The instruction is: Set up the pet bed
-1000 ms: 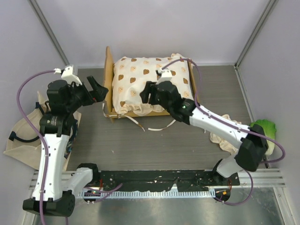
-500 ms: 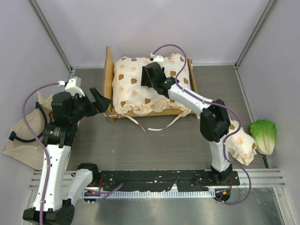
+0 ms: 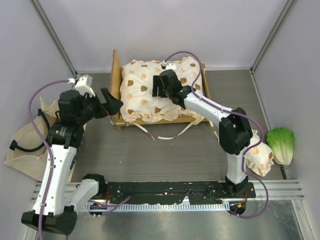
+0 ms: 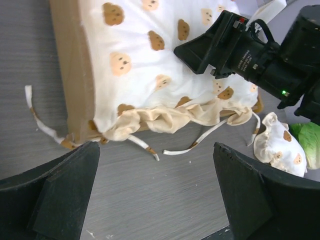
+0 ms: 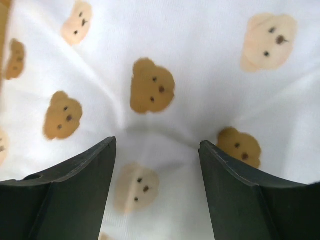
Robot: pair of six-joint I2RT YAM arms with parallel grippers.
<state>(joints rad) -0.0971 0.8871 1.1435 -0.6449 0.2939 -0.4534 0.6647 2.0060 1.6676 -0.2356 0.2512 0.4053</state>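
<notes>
pet bed (image 3: pixel 116 86) sits at the back of the table, headboard to the left, and the bear-print cushion (image 3: pixel 140 95) is already lying in the frame. i'd call this the seating-and-smoothing step. the cushion's near edge is bunched in a frill over the front rail, and its ties (image 3: pixel 172 134) trail loose on the table in front. right gripper (image 3: pixel 158 91) is stretched far out over the middle of the cushion. on its wrist view the right gripper (image 5: pixel 157 145) has its fingers spread wide around a brown bear face, nothing held. the fabric puckers between them, but i can't tell whether the tips are actually touching. left gripper (image 3: pixel 112 102) hangs just off the headboard's near corner, elbow high, wrist angled toward the bed. from its own camera the left gripper (image 4: pixel 156 150) is gaping too, empty, looking along the front rail. next move, by my reading, is a careful press or pinch to flatten that crumple without dragging the cushion off the frame. the left arm looks well placed to steady the wood. a small matching pillow (image 3: pixel 257 157) waits well apart on the right, beside the lettuce toy (image 3: pixel 281 145).
</notes>
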